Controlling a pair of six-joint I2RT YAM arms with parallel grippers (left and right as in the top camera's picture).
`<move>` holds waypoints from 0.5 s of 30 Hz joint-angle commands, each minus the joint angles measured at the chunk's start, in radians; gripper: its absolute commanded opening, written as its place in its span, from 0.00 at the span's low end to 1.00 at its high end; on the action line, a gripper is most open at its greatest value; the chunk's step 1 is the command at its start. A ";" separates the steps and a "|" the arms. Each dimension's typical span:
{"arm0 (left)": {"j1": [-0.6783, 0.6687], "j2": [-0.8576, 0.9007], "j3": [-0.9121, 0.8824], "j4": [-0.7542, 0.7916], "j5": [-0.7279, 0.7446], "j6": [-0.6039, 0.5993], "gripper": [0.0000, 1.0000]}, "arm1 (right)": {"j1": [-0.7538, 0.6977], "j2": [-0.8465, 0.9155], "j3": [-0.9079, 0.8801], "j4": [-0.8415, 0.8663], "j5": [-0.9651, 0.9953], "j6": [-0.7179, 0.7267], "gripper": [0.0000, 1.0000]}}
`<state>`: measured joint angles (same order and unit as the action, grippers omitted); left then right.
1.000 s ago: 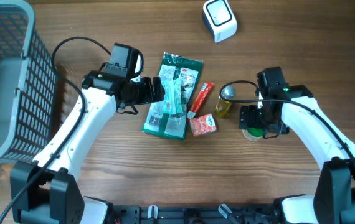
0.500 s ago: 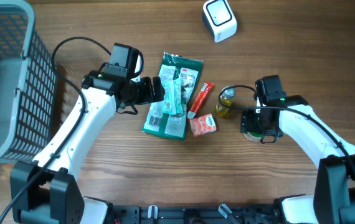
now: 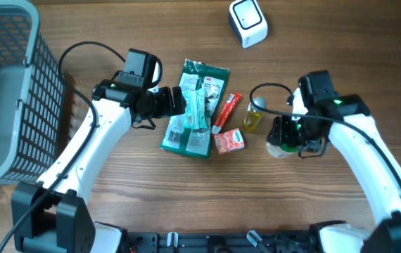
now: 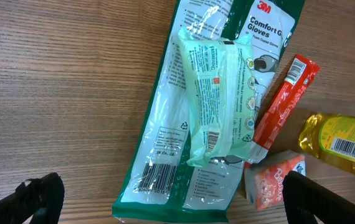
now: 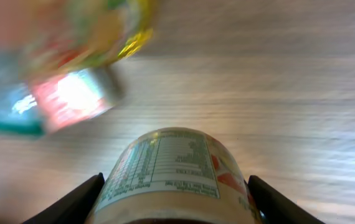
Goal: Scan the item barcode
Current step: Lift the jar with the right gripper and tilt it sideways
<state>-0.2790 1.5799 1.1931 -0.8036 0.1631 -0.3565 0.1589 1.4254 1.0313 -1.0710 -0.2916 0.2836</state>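
Readable txt first: "3M" + "Comfort G… Gloves" on the green glove pack (image 4: 165,155), barcode near its 7 o'clock corner. Pale green wipes pack (image 4: 218,93) lying on top w/ its own barcode, small print too tiny to read. Red tube (image 4: 284,99) at 3 o'clock of that, yellow bottle (image 4: 342,140) w/ barcode further out at 4, pinkish packet (image 4: 274,185) at 5. Jar (image 5: 171,165) at approx 3 o'clock of the pile, just past the bottle. Round, pale label w/ nutrition-type table, lettering unreadable, red/green splash on one side. Right gripper (image 3: 285,138) clamped on jar, one finger each side. Left gripper (image 3: 178,104) spread fully wide, nothing in it, over glove pack. White scanner (image 3: 247,22) up at 1 o'clock on the tabletop (image 3: 327,211), well apart from jar.
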 commanded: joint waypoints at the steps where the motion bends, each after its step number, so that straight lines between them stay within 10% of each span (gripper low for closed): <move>1: 0.002 0.004 0.005 0.003 0.008 0.009 1.00 | -0.003 -0.034 0.025 -0.055 -0.326 0.021 0.46; 15: 0.002 0.004 0.005 0.003 0.008 0.009 1.00 | 0.006 -0.034 0.023 -0.235 -0.639 0.232 0.34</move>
<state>-0.2790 1.5799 1.1931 -0.8032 0.1631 -0.3561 0.1612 1.4033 1.0317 -1.2930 -0.8227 0.4480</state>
